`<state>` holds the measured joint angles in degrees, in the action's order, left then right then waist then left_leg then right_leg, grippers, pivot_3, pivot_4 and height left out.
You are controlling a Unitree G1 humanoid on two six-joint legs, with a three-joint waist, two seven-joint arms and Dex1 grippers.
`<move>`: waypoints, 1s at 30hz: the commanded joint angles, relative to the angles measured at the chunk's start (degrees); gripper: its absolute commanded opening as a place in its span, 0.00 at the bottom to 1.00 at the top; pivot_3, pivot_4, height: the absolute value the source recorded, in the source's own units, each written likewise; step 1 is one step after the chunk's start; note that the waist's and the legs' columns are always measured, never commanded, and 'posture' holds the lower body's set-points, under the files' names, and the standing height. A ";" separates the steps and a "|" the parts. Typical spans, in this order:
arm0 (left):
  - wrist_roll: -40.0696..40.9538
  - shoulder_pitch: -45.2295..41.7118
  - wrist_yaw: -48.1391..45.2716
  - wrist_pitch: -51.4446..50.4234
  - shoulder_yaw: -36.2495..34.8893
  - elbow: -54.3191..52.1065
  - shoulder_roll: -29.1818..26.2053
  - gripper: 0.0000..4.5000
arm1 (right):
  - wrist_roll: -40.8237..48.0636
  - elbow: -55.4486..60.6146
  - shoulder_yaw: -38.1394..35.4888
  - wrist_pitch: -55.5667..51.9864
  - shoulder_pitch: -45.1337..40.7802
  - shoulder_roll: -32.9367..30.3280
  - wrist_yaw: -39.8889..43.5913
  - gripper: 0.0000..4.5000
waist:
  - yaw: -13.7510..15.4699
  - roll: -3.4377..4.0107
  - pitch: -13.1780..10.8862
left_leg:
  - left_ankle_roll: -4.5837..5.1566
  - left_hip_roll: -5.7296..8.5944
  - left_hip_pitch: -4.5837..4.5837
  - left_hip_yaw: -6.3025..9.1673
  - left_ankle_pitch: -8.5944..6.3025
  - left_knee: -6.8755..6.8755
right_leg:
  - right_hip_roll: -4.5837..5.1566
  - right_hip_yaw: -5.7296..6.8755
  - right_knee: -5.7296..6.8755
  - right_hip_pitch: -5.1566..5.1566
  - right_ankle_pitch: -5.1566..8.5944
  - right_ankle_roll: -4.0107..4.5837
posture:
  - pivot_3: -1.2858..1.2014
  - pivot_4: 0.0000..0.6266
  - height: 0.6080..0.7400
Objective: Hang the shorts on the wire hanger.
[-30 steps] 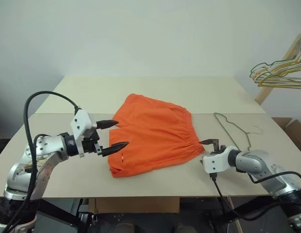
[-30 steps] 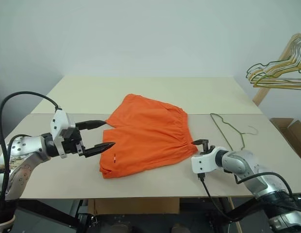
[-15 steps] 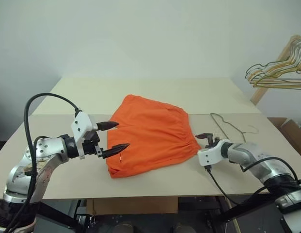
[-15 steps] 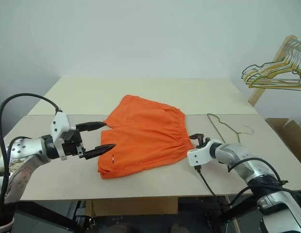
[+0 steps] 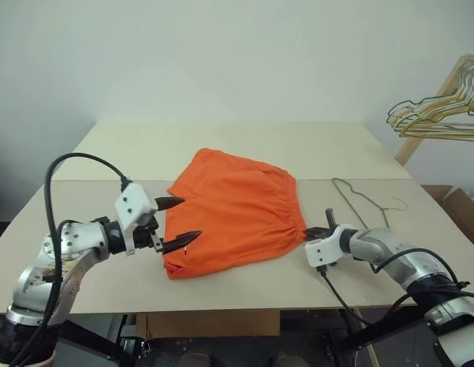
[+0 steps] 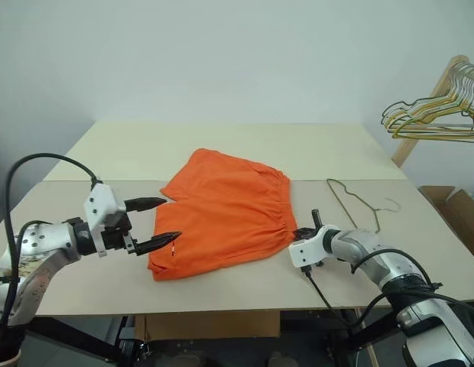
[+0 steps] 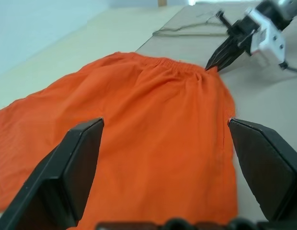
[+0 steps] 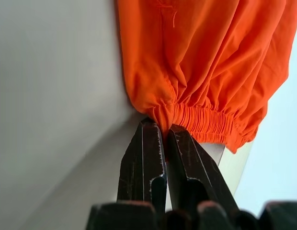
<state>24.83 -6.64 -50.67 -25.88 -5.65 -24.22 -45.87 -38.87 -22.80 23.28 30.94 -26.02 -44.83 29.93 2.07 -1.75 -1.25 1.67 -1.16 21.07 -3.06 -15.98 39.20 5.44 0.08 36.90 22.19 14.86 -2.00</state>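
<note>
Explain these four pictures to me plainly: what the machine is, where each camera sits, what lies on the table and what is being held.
This is a humanoid robot with two arms, each ending in a gripper of two black fingers. The two wide pictures come from cameras in its head, looking down over a pale tabletop. The two close pictures come from cameras on its wrists.

On the table lie bright orange fabric shorts and, beside them, a thin grey-green wire hanger. A bunch of gold-toned hangers hangs on a wooden rack off to the side.

The right gripper is shut, pinching the gathered waistband at its corner. The left gripper is open, with its tips at the shorts' opposite edge, holding nothing.
</note>
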 commanded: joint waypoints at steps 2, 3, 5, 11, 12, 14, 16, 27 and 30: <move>-12.47 1.59 -1.06 10.81 6.04 1.53 -4.27 1.00 | 5.52 7.28 -2.89 -1.89 1.22 -1.47 4.54 0.01 | 0.18 0.06 -0.04 | 0.00 0.02 0.00 -0.04 0.00 -0.03 | 0.01 -0.03 -0.03 0.00 0.00 0.00 | 0.57 0.00 1.00; -15.59 2.11 -1.32 12.56 7.80 2.22 -5.65 1.00 | 6.40 8.65 -3.11 -2.56 1.69 -1.67 5.69 0.01 | 0.23 0.07 -0.04 | 0.00 0.01 0.00 -0.05 0.00 -0.04 | 0.02 -0.02 -0.03 0.01 0.00 0.00 | 0.57 0.00 1.00; -21.85 2.70 -0.53 17.27 10.72 4.18 -7.36 1.00 | 7.97 11.08 -3.62 -4.06 2.50 -1.74 7.46 0.01 | 0.24 0.10 -0.07 | 0.00 0.01 0.00 -0.08 0.00 -0.05 | 0.02 -0.02 -0.06 0.01 0.00 0.00 | 0.56 0.00 1.00; -27.30 3.73 -5.82 23.03 13.01 7.07 -13.49 1.00 | 8.35 13.18 -4.17 -5.94 3.03 -2.01 8.66 0.01 | 0.17 0.14 -0.09 | 0.01 -0.05 0.03 -0.17 0.00 -0.06 | 0.01 -0.02 -0.05 0.08 0.00 0.00 | 0.56 0.00 1.00; -29.31 3.62 -5.62 24.43 13.59 8.18 -14.35 1.00 | 8.39 13.37 -4.19 -6.11 3.08 -2.06 8.72 0.01 | 0.15 0.16 -0.11 | 0.01 -0.06 0.03 -0.18 -0.01 -0.08 | 0.00 -0.02 -0.06 0.09 0.00 0.00 | 0.56 0.00 1.00; -31.43 3.03 -5.68 24.75 14.54 9.61 -14.87 1.00 | 8.45 13.92 -4.22 -6.51 3.34 -2.11 8.81 0.01 | 0.16 0.23 -0.14 | 0.01 -0.04 0.01 -0.22 0.00 -0.10 | 0.00 -0.03 -0.05 0.09 0.00 0.00 | 0.56 0.00 1.00; -32.19 2.63 -7.09 23.99 15.22 9.96 -15.21 1.00 | 8.54 14.60 -4.31 -6.77 3.84 -2.30 8.94 0.01 | 0.16 0.24 -0.16 | 0.01 -0.05 0.02 -0.24 0.00 -0.10 | 0.00 -0.03 -0.04 0.09 0.00 0.00 | 0.56 0.00 1.00; -41.60 0.92 -2.41 23.47 17.62 13.05 -10.49 0.86 | 9.21 16.43 -4.56 -7.94 4.62 -2.88 9.29 0.00 | 0.33 0.32 -0.11 | 0.01 -0.04 -0.03 -0.28 0.00 -0.09 | 0.00 -0.06 0.03 0.07 0.00 -0.01 | 0.55 0.00 1.00; -43.49 0.38 -1.49 23.87 17.69 14.53 -10.38 0.65 | 9.48 16.75 -4.74 -8.00 4.78 -3.16 9.57 0.00 | 0.25 0.33 -0.11 | 0.01 -0.06 -0.04 -0.28 0.00 -0.10 | -0.02 -0.06 0.05 0.08 0.00 -0.01 | 0.55 0.00 1.00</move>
<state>-16.54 -5.56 -53.15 -2.11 12.12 -11.22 -56.20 -30.67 -8.14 21.24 23.36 -20.97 -46.93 39.43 2.33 -1.42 -1.37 1.68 -1.24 21.03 -3.34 -15.99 39.11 5.40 0.02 36.96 22.27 14.86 -2.01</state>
